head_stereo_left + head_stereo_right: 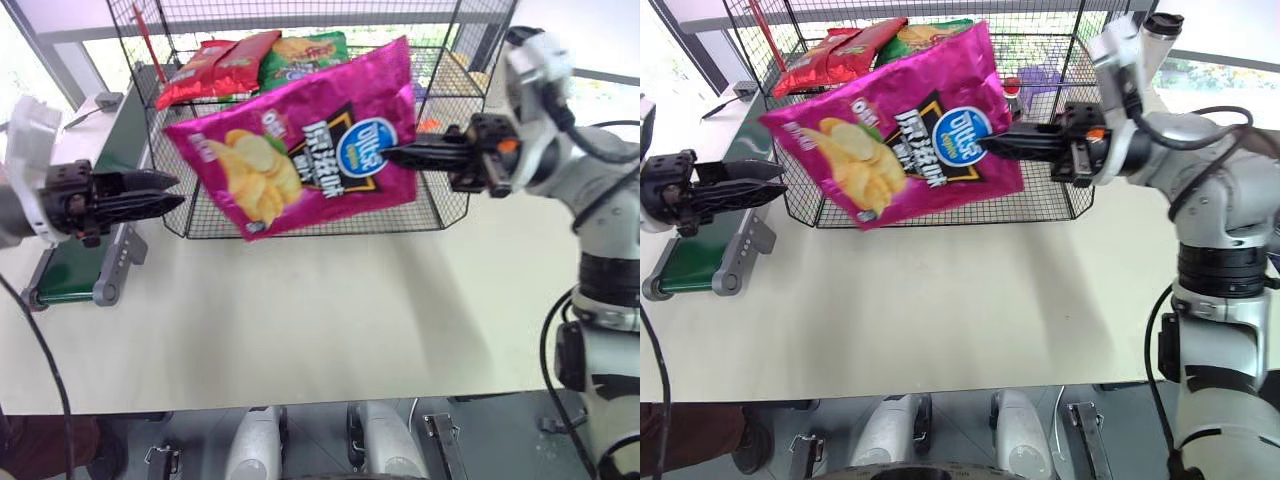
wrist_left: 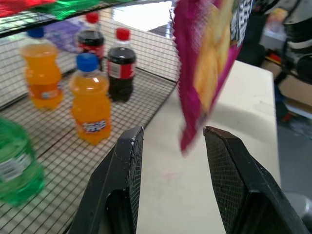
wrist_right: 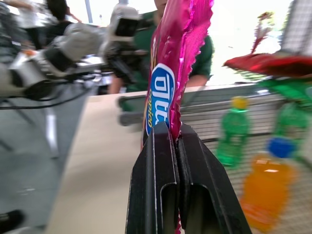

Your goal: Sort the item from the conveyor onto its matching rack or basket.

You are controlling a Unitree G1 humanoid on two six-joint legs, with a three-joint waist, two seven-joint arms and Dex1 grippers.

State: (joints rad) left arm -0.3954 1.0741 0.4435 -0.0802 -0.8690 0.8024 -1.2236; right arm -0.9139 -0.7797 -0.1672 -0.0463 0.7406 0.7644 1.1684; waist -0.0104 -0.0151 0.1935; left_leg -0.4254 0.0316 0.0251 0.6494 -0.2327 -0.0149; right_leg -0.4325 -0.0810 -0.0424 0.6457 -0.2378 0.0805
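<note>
Left eye view | right gripper (image 1: 392,155) clamps one pink crisp bag (image 1: 300,150) | left gripper (image 1: 172,192) parted, empty, beside bag | two red bags (image 1: 215,62), one green bag (image 1: 305,52) beyond

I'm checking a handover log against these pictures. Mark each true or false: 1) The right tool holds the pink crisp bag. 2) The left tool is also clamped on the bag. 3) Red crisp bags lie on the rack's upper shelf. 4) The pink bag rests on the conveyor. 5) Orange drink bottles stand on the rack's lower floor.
1) True: the right tool pinches the pink crisp bag.
2) False: the left tool is open, apart from it.
3) True: red crisp bags lie on the rack.
4) False: it hangs clear of the conveyor.
5) True: orange drink bottles.
</note>
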